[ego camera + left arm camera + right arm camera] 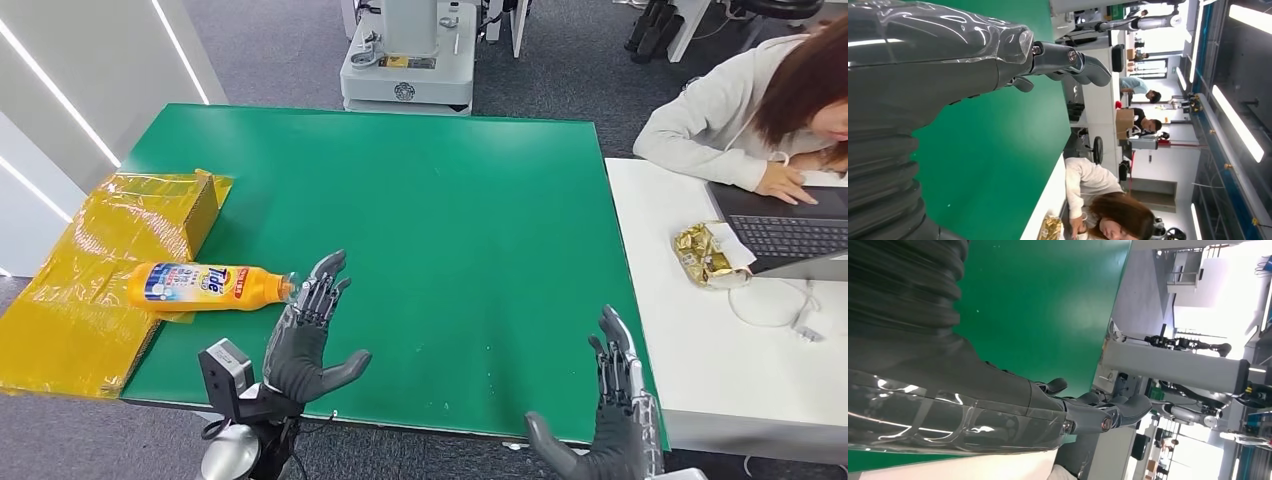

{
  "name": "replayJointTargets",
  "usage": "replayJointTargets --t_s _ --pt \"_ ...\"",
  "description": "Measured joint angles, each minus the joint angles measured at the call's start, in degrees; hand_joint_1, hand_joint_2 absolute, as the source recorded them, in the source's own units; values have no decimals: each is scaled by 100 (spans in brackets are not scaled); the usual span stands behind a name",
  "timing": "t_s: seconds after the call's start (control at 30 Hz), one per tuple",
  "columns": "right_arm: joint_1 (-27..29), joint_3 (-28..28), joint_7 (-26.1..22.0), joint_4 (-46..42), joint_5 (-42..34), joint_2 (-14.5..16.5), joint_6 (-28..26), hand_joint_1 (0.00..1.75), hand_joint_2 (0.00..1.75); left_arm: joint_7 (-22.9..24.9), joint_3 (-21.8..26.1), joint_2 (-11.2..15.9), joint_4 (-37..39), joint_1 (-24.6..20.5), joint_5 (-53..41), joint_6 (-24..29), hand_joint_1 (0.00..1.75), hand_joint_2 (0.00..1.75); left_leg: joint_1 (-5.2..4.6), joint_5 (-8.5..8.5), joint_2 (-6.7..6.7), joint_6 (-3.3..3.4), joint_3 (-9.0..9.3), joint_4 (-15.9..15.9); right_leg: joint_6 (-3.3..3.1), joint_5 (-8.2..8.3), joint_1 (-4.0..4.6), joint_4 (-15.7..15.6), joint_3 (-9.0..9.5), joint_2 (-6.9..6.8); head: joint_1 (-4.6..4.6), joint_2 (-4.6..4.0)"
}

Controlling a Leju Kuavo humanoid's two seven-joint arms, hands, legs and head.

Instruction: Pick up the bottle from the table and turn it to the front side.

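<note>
Nearest the robot, at the front edge of the green table [450,200], the right hand [612,420] was held up with its fingers spread and upright, thumb out to the side, holding nothing. Over on the other side, the left hand [312,335] hovered above the green surface, fingers apart and pointing up and away from the robot, their knuckles seen beside the bottle's cap end; whether they touched it could not be told. That orange bottle (a blue and red label showed on its side) lay flat, its body resting across the edge of a yellow plastic-wrapped cardboard box [110,260] at the table's left side, its cap pointing toward the left hand. To the right stood a white desk [680,360] with a crumpled gold wrapper [705,255] beside a laptop [790,230], where a person in a pale hoodie [740,110] sat. Beyond the table's far edge stood a grey machine base [408,70] on the carpet.
</note>
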Motion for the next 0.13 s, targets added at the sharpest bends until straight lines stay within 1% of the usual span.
replayJointTargets --t_s 0.13 --pt "53 -74 -25 -64 44 55 3 0 175 -43 46 -6 -119 20 0 35 0 175 0 0 0 0 0 0 0 0 0 0 0 0 0 0"
